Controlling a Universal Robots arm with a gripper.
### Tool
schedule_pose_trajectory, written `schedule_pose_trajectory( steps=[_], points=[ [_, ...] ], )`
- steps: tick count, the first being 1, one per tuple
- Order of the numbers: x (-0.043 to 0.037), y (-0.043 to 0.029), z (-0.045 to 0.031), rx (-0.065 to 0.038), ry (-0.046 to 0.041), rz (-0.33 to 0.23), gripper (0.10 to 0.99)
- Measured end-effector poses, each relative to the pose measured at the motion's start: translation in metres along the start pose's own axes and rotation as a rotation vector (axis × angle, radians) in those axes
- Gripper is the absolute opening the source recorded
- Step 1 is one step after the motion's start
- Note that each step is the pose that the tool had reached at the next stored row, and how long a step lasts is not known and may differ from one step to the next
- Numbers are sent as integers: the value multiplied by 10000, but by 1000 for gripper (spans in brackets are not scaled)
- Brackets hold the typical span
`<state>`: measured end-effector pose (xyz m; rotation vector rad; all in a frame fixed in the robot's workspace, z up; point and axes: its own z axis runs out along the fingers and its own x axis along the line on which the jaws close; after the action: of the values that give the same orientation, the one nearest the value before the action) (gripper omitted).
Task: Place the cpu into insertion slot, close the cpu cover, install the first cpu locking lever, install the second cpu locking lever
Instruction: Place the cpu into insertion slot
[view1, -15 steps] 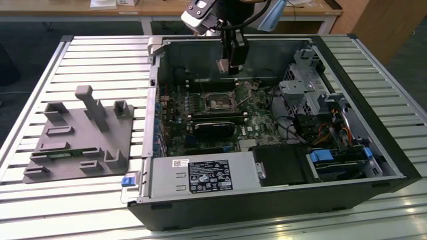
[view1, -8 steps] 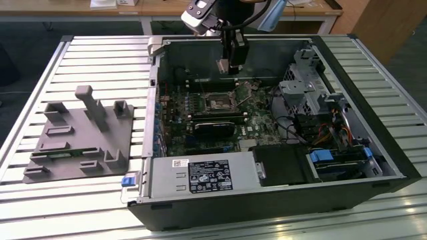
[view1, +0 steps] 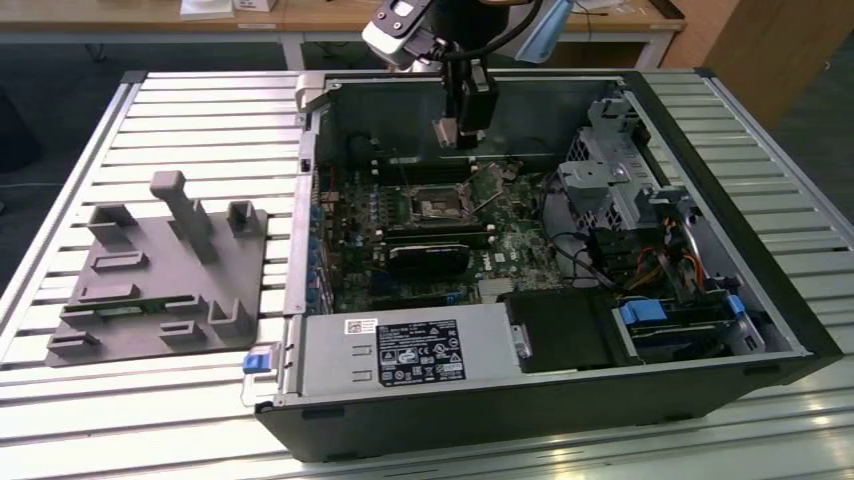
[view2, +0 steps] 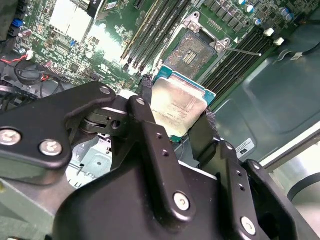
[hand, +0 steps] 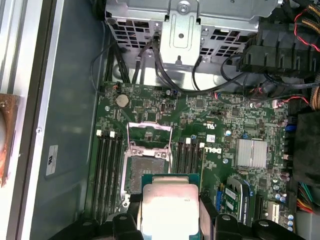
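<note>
Second wrist view has the gripper (view2: 178, 108) pinching the cpu (view2: 176, 97) by opposite edges between its two black fingers (view2: 150, 140), clear above the green motherboard (view2: 100, 65), the open insertion slot (view2: 192, 50) just beyond, the cpu cover (hand: 150, 124) swung up past it.

A big silver table (view1: 174, 120) of long metal strips shines in bright light. Behind it a wooden desk (view1: 107, 17) with white legs stands on a dark floor (view1: 200, 55), near a brown wooden cupboard (view1: 754, 35).
</note>
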<state>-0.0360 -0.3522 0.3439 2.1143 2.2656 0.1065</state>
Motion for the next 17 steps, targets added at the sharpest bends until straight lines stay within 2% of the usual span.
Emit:
schedule_pose_trajectory(
  steps=[3, 10, 15, 16, 17],
  points=[
    [2, 0, 5, -4, -26, 325, 537],
    [61, 1, 45, -4, -27, 319, 537],
    [93, -5, 102, -5, -26, 318, 537],
    [104, -15, 145, -5, -25, 318, 537],
    [106, -22, 151, -5, -25, 319, 537]
  ],
)
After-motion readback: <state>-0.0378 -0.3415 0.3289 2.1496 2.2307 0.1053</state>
